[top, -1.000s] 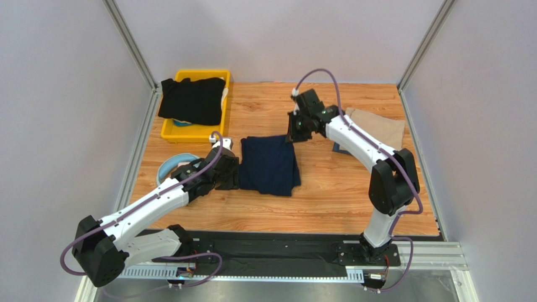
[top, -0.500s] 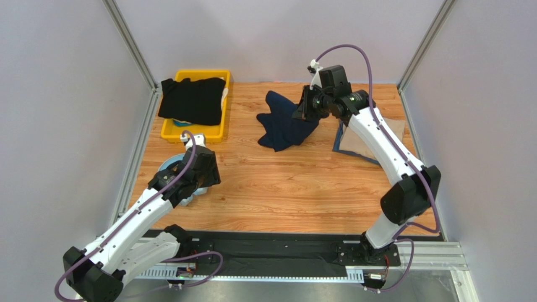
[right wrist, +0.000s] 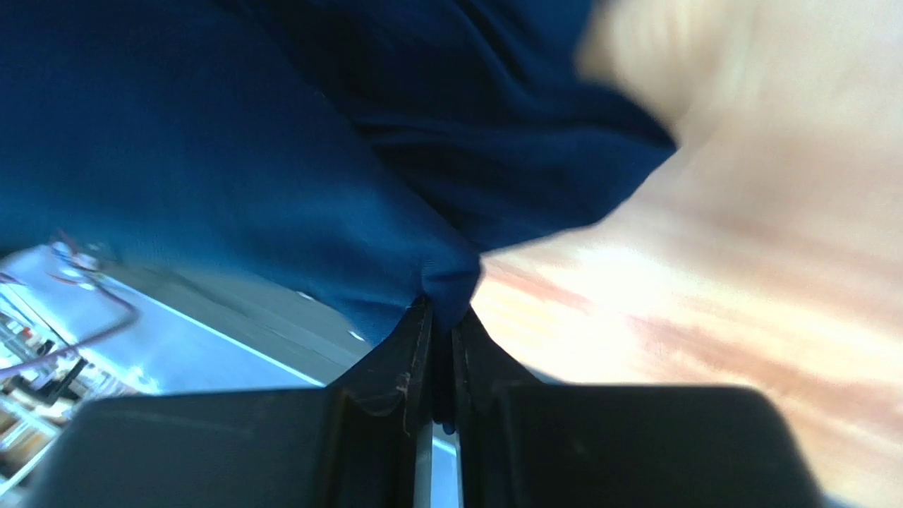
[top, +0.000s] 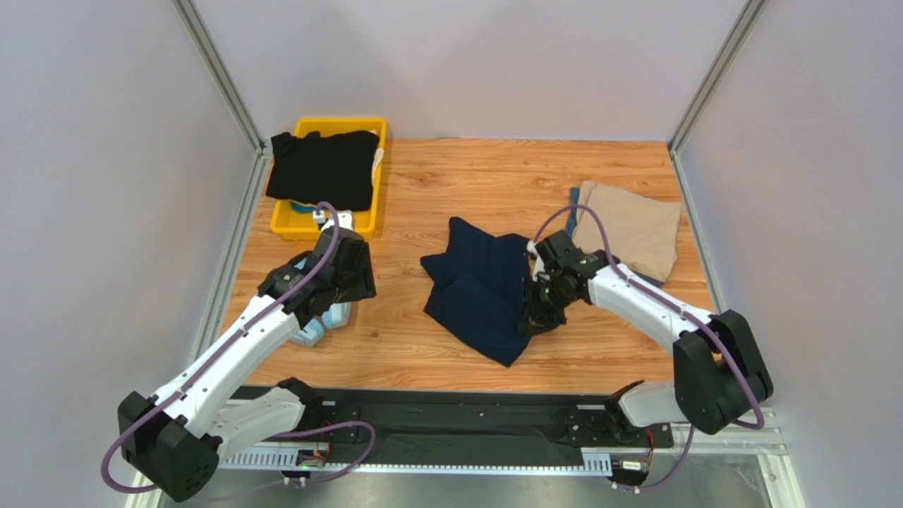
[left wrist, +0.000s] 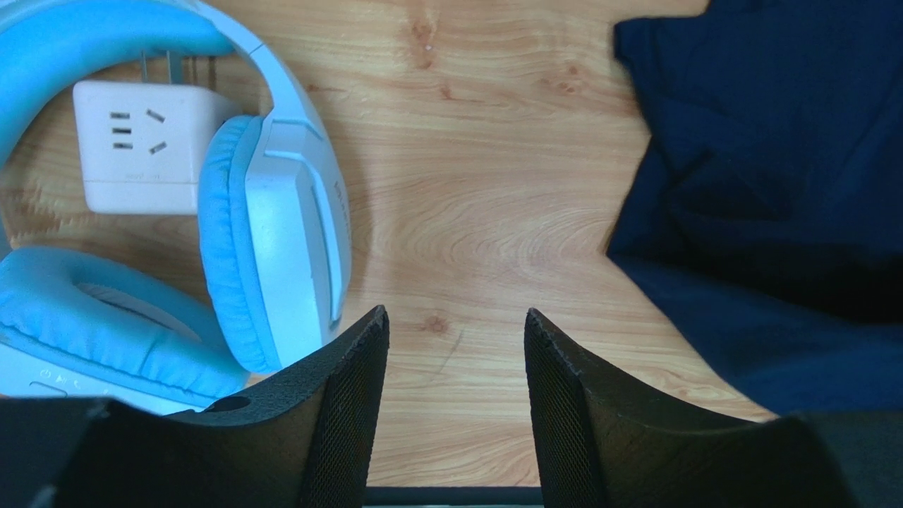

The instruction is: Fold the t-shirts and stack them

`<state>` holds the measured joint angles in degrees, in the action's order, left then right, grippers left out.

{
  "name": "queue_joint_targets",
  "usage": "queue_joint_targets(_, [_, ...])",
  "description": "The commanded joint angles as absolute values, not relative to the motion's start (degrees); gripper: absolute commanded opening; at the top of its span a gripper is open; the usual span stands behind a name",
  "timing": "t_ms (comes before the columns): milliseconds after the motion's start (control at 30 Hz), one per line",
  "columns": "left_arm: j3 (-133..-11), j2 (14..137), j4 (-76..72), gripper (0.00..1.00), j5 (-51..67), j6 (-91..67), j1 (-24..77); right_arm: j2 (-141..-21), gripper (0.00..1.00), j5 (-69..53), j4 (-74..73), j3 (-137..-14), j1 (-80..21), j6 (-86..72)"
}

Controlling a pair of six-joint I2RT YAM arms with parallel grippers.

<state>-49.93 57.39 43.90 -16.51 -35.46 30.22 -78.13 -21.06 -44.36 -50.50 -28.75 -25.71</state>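
Note:
The navy t-shirt [top: 479, 288] lies crumpled and partly unfolded in the middle of the table. My right gripper [top: 533, 309] sits low at its right edge, jaws pinched on a fold of the navy t-shirt [right wrist: 265, 138], as the right gripper [right wrist: 443, 312] shows in its wrist view. The tan t-shirt [top: 634, 224] lies folded at the back right. The black t-shirt [top: 323, 167] is draped over the yellow bin [top: 318, 227]. My left gripper [top: 344, 277] hangs open over bare wood, left of the navy t-shirt [left wrist: 774, 191]; the left gripper [left wrist: 456, 328] holds nothing.
Light blue headphones [left wrist: 254, 243] lie just left of my left fingers, around a white power adapter [left wrist: 138, 143]. The same headphones [top: 321, 323] peek out under the left arm. Metal frame posts and grey walls close in the table at the sides and back.
The right arm carried the navy t-shirt up from the table centre to the back, then down to the middle, where it now lies rumpled. The left arm moved slightly up and left.

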Motion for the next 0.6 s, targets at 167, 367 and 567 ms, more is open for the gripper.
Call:
queue_joint_targets(167, [-53.44, 57.74, 42.54, 0.57, -15.73, -34.28, 29.88, -69.17, 0.00, -24.43, -40.52, -44.21, -32.52, -32.26])
queue_joint_targets(367, [-53.17, 58.97, 42.45, 0.56, -14.94, -34.28, 29.88, -76.10, 0.00, -23.82, -42.45, -45.18, -37.08, -31.99])
queue_joint_targets(567, [-53.17, 60.03, 42.10, 0.56, -14.77, -33.40, 29.88, -82.78, 0.33, -24.79, -42.97, -47.71, -44.55, -32.78])
